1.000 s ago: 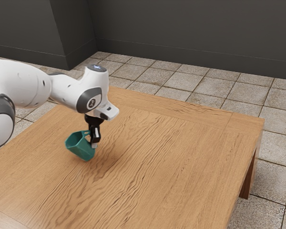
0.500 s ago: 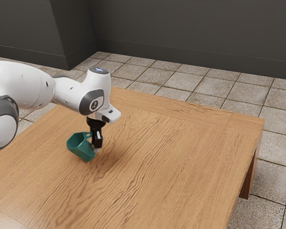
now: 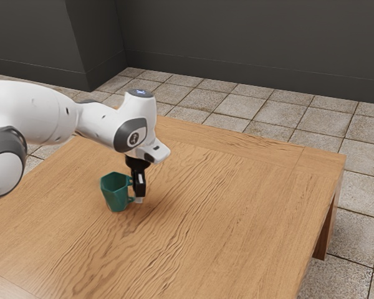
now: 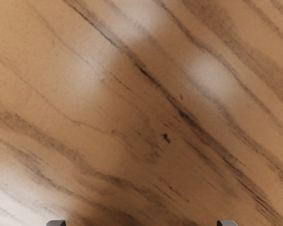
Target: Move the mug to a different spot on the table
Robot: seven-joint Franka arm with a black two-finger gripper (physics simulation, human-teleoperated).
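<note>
Plain rendered room — dark walls (image 3: 237, 31), tiled floor (image 3: 287, 112), wooden table (image 3: 237, 218).

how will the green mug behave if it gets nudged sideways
The mug looks rigid, so it should slide, not flex. It stands upright and tapers toward its base, so a high push might tip it.

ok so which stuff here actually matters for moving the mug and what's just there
Part of the job:
- green mug, upright on the table
- tool, right beside the mug
- wooden table, where the new spot has to be

Just there:
- tiled floor
- dark wall behind the table
</note>
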